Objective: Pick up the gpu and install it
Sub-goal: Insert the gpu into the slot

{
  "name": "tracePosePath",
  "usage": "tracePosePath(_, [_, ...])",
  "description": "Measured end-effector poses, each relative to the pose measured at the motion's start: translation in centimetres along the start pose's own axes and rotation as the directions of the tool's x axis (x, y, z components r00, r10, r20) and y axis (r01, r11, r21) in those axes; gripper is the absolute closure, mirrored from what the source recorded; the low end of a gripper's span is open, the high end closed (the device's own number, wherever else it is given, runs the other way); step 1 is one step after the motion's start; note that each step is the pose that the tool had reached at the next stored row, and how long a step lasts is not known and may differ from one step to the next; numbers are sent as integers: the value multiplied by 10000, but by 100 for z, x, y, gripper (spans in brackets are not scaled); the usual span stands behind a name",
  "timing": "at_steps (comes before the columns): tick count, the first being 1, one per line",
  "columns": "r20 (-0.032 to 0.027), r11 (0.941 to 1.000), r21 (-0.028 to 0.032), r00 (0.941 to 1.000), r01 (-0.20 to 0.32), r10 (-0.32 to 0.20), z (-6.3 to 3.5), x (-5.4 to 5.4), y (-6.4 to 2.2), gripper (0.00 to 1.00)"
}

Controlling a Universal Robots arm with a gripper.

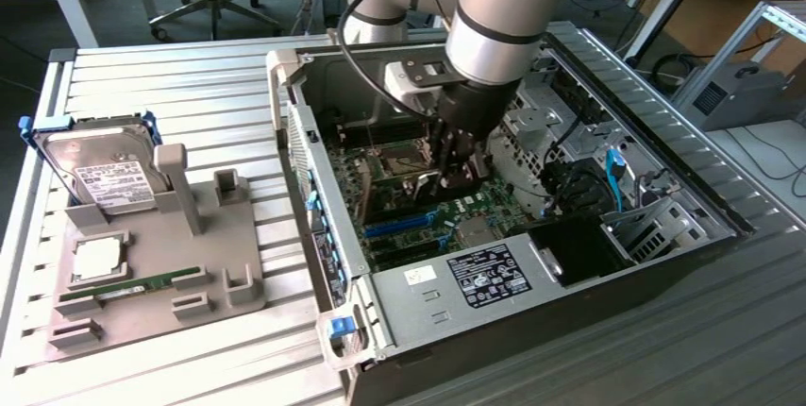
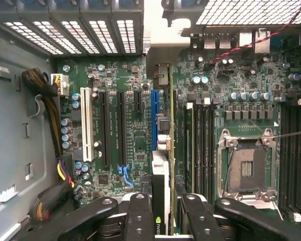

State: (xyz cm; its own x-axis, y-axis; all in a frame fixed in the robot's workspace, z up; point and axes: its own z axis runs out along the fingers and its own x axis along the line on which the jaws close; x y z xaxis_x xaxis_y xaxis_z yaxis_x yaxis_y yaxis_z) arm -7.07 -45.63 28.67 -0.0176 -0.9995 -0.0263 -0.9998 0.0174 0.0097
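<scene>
Hard drive (image 1: 108,175), RAM stick (image 1: 149,285) on grey holder (image 1: 211,269).

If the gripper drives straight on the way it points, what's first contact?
The gripper points down at the motherboard. The gpu clamped in it would touch first, around the blue slot; depth is unclear, so it may already be touching.

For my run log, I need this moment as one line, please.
claw: shut on gpu | gpu: upright on edge at motherboard slots, seating unclear | place: inside open computer case
</scene>
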Motion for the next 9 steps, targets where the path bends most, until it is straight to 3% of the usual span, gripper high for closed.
tracePosePath(9, [5,10000,11,10000,15,-15,32,1,56,73])
